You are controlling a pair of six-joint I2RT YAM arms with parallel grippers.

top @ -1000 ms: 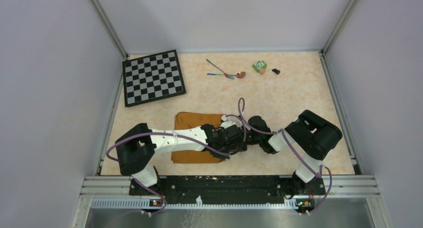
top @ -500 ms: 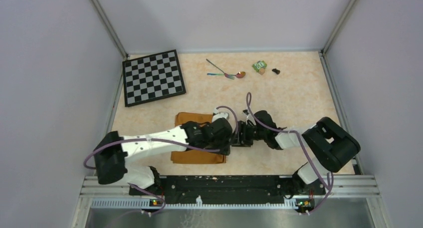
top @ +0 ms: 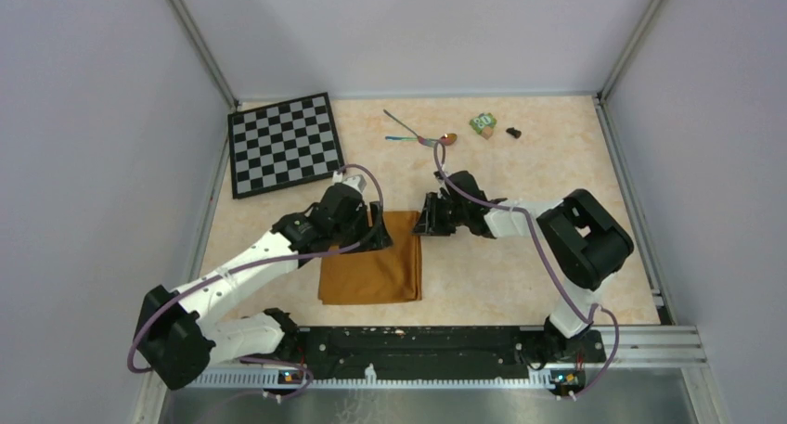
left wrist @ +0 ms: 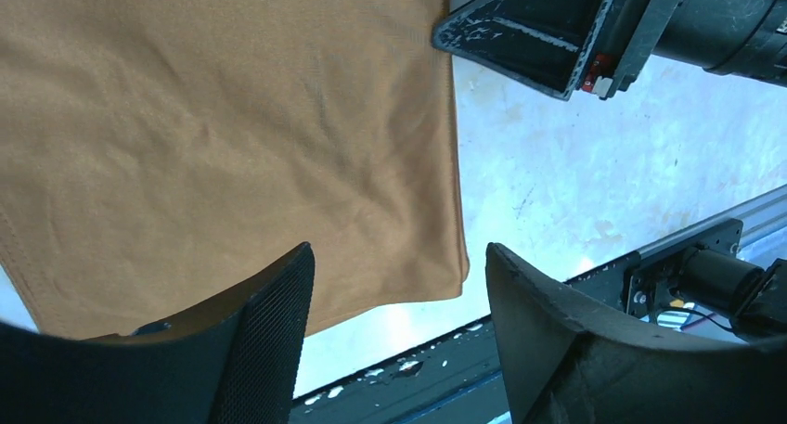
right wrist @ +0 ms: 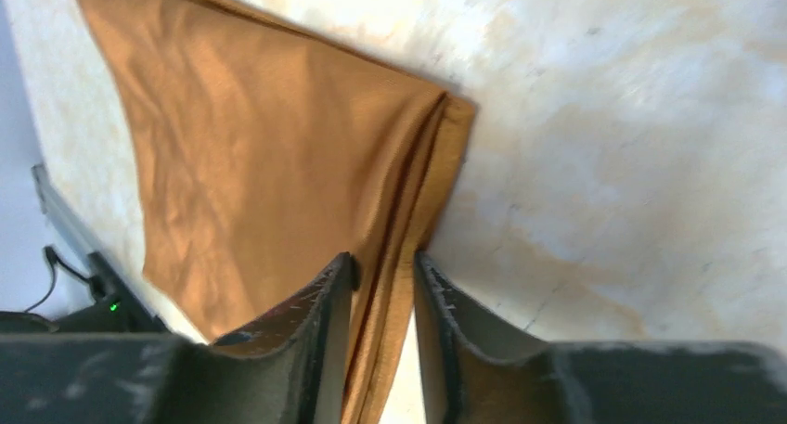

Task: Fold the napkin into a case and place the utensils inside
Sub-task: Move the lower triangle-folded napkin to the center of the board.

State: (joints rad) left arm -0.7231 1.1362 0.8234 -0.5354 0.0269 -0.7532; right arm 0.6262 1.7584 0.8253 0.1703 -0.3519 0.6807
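The napkin [top: 371, 268] lies flat as a folded orange-brown rectangle near the front of the table. My left gripper [top: 380, 233] hovers over its far edge, open and empty; in the left wrist view the napkin [left wrist: 232, 118] lies beyond the left gripper [left wrist: 399, 257]. My right gripper [top: 426, 222] sits at the napkin's far right corner. In the right wrist view, the right gripper [right wrist: 382, 262] has its fingers slightly apart, astride the layered right edge of the napkin [right wrist: 260, 155]. The utensils [top: 419, 136], crossed, lie far back; the spoon's coppery bowl [top: 448, 138] points right.
A chessboard [top: 285, 144] lies at the back left. A small green block [top: 482, 122] and a small dark object [top: 513, 133] sit right of the utensils. The black front rail [left wrist: 520, 368] runs just past the napkin's near edge.
Both grippers have opened and left the napkin's near part. They have moved back to its far edge, the left arm swinging left. The right jaws have narrowed again.
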